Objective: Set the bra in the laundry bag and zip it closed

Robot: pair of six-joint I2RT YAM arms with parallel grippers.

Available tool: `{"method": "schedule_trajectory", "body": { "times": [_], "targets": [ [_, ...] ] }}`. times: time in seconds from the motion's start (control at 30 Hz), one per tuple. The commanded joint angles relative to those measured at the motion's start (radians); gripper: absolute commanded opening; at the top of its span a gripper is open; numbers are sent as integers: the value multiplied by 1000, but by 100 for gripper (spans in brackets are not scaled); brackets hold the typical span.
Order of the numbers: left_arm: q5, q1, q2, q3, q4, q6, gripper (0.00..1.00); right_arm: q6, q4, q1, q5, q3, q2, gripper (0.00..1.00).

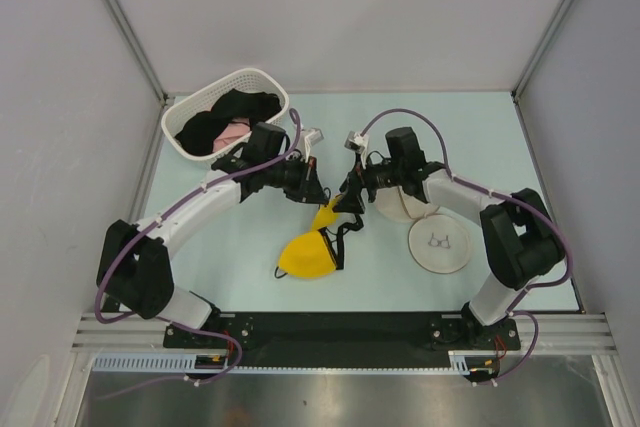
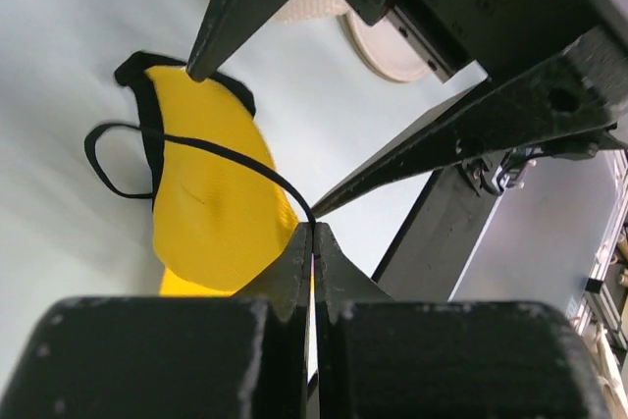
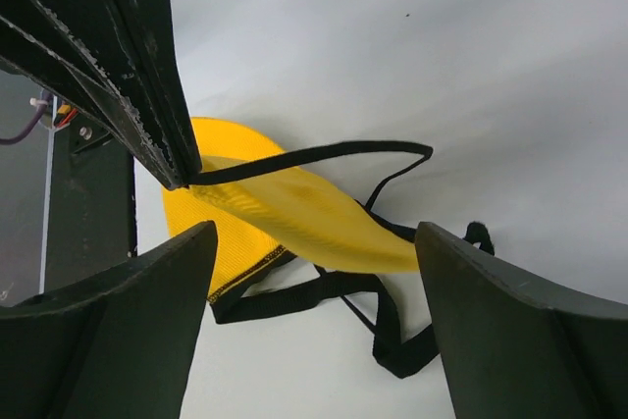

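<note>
The yellow bra (image 1: 305, 257) lies mid-table, one cup flat and the other lifted toward the grippers. My left gripper (image 1: 318, 195) is shut on its thin black strap (image 2: 226, 159), which runs out of the pinched tips (image 2: 312, 235) down to the cup (image 2: 211, 213). My right gripper (image 1: 348, 202) hangs open right beside it, its fingers (image 3: 128, 331) on either side of the raised yellow cup (image 3: 294, 213) without touching it. In the right wrist view the left fingers (image 3: 137, 76) grip the strap at upper left. The cream laundry bag (image 1: 440, 245) lies open to the right, two halves side by side.
A white slotted basket (image 1: 245, 75) stands at the back left with black garments (image 1: 235, 112) and a pink one (image 1: 232, 135) inside. Loose black straps (image 3: 392, 340) trail on the pale table. Grey walls close in the sides and back.
</note>
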State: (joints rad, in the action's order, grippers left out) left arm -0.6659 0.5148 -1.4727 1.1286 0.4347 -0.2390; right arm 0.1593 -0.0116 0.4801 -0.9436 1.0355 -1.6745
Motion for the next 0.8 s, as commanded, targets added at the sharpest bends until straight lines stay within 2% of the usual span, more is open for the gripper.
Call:
{"method": "schedule_trajectory", "body": {
  "times": [0.0, 0.1, 0.17, 0.3, 0.33, 0.4, 0.43, 0.5, 0.53, 0.57, 0.6, 0.63, 0.73, 0.77],
  "targets": [
    [-46, -7, 48, -12, 15, 59, 0, 36, 51, 29, -12, 38, -4, 83],
    [-55, -12, 55, -15, 22, 73, 0, 39, 39, 58, -1, 6, 16, 72],
    [-54, -15, 57, -12, 35, 81, 0, 14, -13, 61, -12, -15, 22, 60],
    [-44, -38, 61, -10, 53, 76, 0, -14, -19, 97, -12, -18, 28, 46],
    [-43, -44, 66, -16, 53, 72, 0, -23, -25, 106, 8, -22, 30, 30],
    [-12, -58, 89, -27, 47, 27, 0, -72, -36, 144, 60, -34, 33, 16],
    [5, -62, 103, -48, 35, 11, 14, -99, -54, 159, 84, -40, 44, 8],
    [87, -64, 162, -75, 32, -57, 39, -154, -96, 199, 176, -75, 61, 5],
    [186, -68, 185, -113, 33, -84, 60, -200, -114, 240, 215, -81, 71, 4],
    [233, -71, 216, -136, 38, -150, 71, -222, -117, 259, 271, -84, 87, 4],
    [273, -79, 280, -165, 35, -184, 76, -242, -116, 274, 317, -86, 91, 2],
    [373, -81, 317, -212, 47, -213, 79, -266, -111, 296, 348, -84, 94, 0],
    [517, -101, 434, -289, 128, -333, 77, -290, -96, 325, 434, -94, 122, 0],
    [506, -108, 458, -317, 128, -391, 76, -303, -93, 330, 448, -97, 130, 0]
  ]
}}
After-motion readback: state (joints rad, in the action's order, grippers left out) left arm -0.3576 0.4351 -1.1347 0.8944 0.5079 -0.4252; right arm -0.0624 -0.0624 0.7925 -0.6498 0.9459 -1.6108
